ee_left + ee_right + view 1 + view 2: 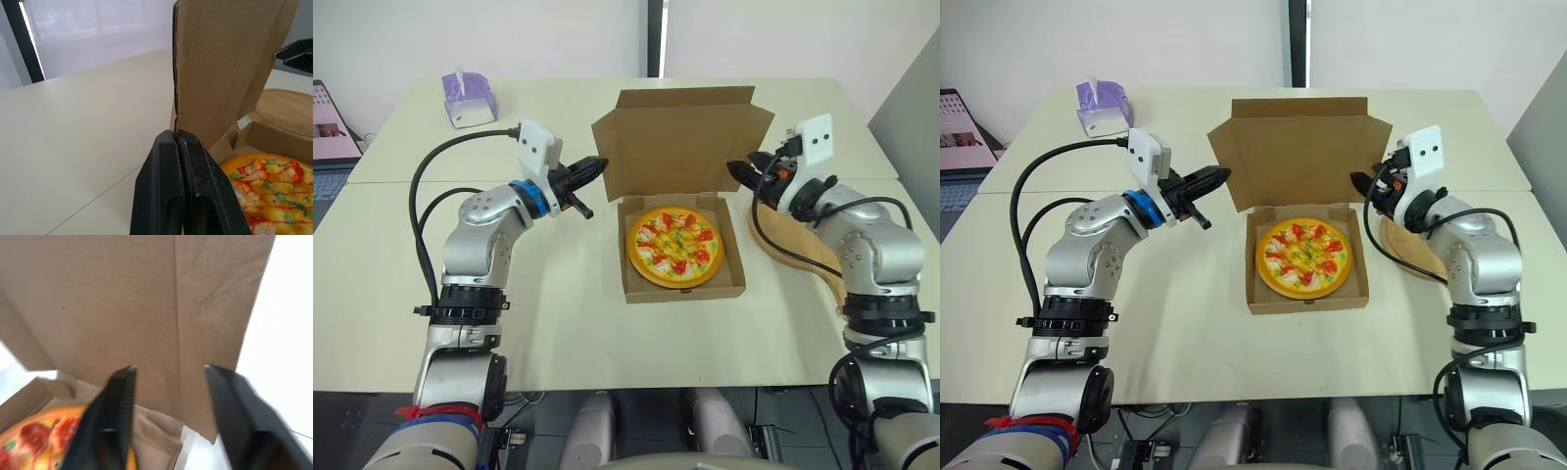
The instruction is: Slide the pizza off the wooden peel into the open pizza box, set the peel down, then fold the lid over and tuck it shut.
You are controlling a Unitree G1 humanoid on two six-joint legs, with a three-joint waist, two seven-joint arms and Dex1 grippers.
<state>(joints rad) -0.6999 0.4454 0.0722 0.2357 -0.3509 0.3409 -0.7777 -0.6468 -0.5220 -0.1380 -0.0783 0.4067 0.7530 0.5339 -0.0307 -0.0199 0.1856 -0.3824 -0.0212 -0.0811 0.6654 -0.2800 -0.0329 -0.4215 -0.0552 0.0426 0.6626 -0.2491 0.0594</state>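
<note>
the pizza lies flat inside the pizza box at the centre of the frame, so the sliding step reads as complete. the wooden peel rests on the table at centre right, just beside the box, partly under the right arm. its long axis runs diagonally, with the broad end towards the box and the narrow end towards the lower right. the step in hand is judged to be folding the lid. the lid stands roughly upright behind the tray, its inner face towards the lower edge of the frame and its hinge line running left to right. the left gripper sits at the lid's left edge with its fingers pressed together and the thin cardboard between them. the right gripper sits at the lid's right flap with its fingers spread wide, holding nothing. the next move calls for both grippers to push the lid forward and down together, keeping it level so the side flaps enter the tray. a tissue box stands at upper left, well apart.
</note>
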